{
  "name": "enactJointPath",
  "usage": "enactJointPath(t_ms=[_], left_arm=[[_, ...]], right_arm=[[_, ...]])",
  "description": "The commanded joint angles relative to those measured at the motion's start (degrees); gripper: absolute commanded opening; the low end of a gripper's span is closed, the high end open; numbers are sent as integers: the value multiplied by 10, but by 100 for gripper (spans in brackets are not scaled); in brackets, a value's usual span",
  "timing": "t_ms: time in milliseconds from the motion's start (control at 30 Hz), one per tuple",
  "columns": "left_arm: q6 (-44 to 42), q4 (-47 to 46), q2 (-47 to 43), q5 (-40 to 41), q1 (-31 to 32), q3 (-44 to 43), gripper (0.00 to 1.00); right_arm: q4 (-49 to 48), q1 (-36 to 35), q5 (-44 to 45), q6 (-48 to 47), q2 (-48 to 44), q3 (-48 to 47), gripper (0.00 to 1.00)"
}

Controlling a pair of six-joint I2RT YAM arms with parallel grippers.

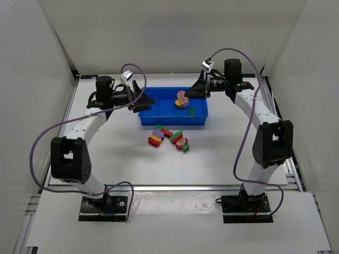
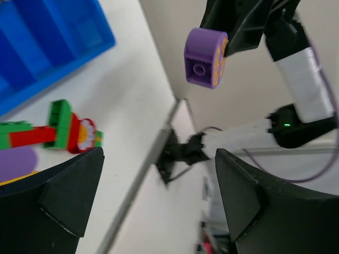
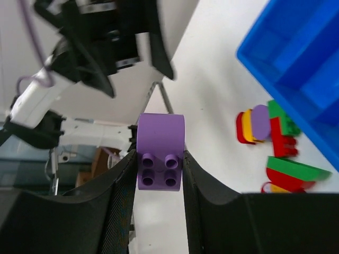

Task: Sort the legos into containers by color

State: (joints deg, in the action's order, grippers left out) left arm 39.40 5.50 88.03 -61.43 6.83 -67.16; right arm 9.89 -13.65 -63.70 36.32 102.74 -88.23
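Note:
The blue tray (image 1: 159,117) lies at the table's far middle, with a small green piece (image 1: 192,111) in its right end. My right gripper (image 1: 197,91) is shut on a purple lego (image 1: 182,97) and holds it above the tray's right half. In the right wrist view the purple lego (image 3: 160,151) sits studs-out between the fingers (image 3: 206,180). It also shows in the left wrist view (image 2: 206,57). My left gripper (image 1: 143,99) is open and empty over the tray's left end. Several red, yellow, green and purple legos (image 1: 169,137) lie on the table in front of the tray.
White walls enclose the table on the left, right and back. The loose legos also show in the left wrist view (image 2: 66,131) and the right wrist view (image 3: 270,137), beside the tray (image 3: 296,58). The two grippers face each other across the tray.

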Motion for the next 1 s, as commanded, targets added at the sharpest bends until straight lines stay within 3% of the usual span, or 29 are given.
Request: enactJointPath(t_ms=[0,100,167,567,967], left_arm=[[147,-137,35,-121,9,-18,96],[212,-218,63,-130,11,-32,94],[212,-247,65,-129,18,-38,92],[161,-259,62,-97,49,-50,77],[147,-267,69,-106,78,-66,80]], right_arm=[[-84,-22,-46,63,-25,-12,11],[-115,-40,-46,89,-22,-12,11],[-123,-45,-45,96,-20,-11,10],[-140,-69,-43,117,7,-24,10],[-138,-79,-43,116,15,-42,10]])
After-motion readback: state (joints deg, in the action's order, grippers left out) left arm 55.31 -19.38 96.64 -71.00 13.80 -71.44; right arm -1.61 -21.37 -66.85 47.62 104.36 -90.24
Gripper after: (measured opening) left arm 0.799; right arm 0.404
